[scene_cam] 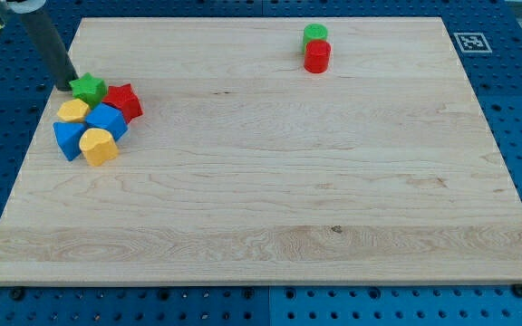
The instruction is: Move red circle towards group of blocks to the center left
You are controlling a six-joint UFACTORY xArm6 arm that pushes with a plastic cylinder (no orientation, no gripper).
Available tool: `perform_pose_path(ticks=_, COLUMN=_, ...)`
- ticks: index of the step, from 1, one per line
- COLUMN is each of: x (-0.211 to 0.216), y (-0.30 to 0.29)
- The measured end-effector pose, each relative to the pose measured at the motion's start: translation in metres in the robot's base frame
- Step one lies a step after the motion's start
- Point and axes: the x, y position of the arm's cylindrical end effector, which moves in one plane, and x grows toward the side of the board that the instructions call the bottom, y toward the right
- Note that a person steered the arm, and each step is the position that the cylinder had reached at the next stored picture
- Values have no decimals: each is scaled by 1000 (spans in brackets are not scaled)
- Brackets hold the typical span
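Wooden board (270, 172), red circle (317, 56) far from my tip (64, 88)

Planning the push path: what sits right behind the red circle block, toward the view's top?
A green round block touches the red circle block from behind; its lower part is hidden.

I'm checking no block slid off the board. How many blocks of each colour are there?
Green: 2, star and circle
Red: 2, star and circle
Yellow: 2, and
Blue: 2, and
Total: 8 blocks, all on the board.
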Motion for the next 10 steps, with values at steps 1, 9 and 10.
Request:
perform_pose_path(ticks=1, x=-74, y=-5)
perform_pose_path(ticks=9, x=-2, y=332)
perform_pose_path(ticks=10, x=-1, y=337)
